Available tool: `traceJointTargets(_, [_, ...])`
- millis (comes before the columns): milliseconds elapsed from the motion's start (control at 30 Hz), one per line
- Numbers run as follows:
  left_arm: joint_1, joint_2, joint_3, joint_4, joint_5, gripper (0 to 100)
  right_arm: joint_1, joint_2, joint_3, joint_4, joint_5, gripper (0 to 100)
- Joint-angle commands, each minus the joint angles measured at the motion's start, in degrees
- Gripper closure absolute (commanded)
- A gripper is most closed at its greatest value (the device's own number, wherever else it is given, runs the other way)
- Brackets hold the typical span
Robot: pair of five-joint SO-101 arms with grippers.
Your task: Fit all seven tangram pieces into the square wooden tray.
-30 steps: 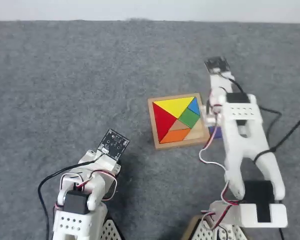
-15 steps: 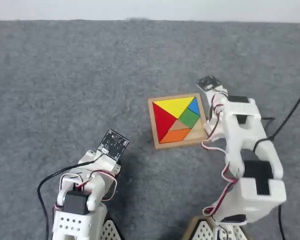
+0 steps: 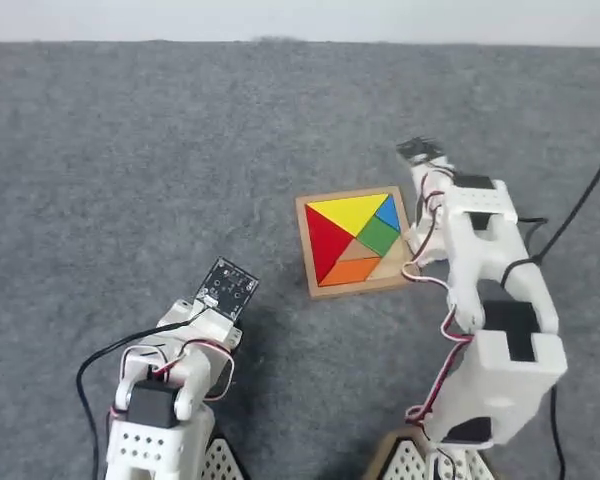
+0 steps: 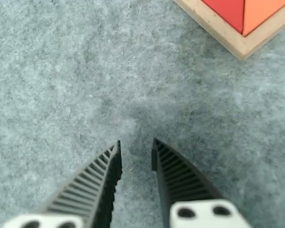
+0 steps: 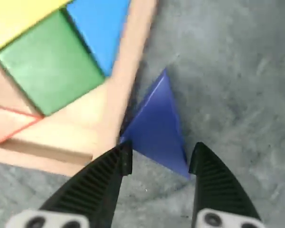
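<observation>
High view: square wooden tray (image 3: 305, 250) sits mid-table on the grey mat (image 3: 130, 130). It holds a yellow triangle (image 3: 352, 212), red triangle (image 3: 325, 245), green square (image 3: 379, 236), light blue triangle (image 3: 388, 212) and orange piece (image 3: 350, 270). The right arm (image 3: 480, 250) is over the tray's side; the left arm (image 3: 175, 375) is well apart. Left wrist view: left gripper (image 4: 135, 147) jaws slightly parted above the mat, tray corner nearby. Right wrist view: right gripper (image 5: 161, 154) is open, straddling the near edge of the dark blue triangle (image 5: 156, 123). That triangle lies on the mat outside the tray, touching its rim.

A robotics lab bench, judging by grey felt tabletop (image 3: 130, 150) and bare-wired white arms (image 3: 485, 290)
</observation>
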Motion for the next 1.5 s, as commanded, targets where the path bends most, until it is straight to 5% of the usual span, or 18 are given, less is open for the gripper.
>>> traceJointTargets(0, [-0.4, -0.7, -0.7, 0.3, -0.6, 90, 4.7, 0.1, -3.4, 1.0, -5.1, 78.3])
traceJointTargets(200, [-0.4, -0.7, -0.7, 0.3, -0.6, 90, 9.2, -0.9, -7.2, 1.9, -8.1, 78.3])
traceJointTargets(433, [-0.4, -0.7, -0.7, 0.3, -0.6, 90, 3.6, -5.1, -10.4, 5.9, -7.9, 78.0])
traceJointTargets(1200, [-0.4, -0.7, -0.7, 0.3, -0.6, 90, 5.4, 8.4, -10.6, 5.9, 0.0, 78.5])
traceJointTargets(1467, [-0.4, -0.7, -0.7, 0.3, -0.6, 90, 5.8, 7.9, -12.8, 6.5, 0.0, 95.0])
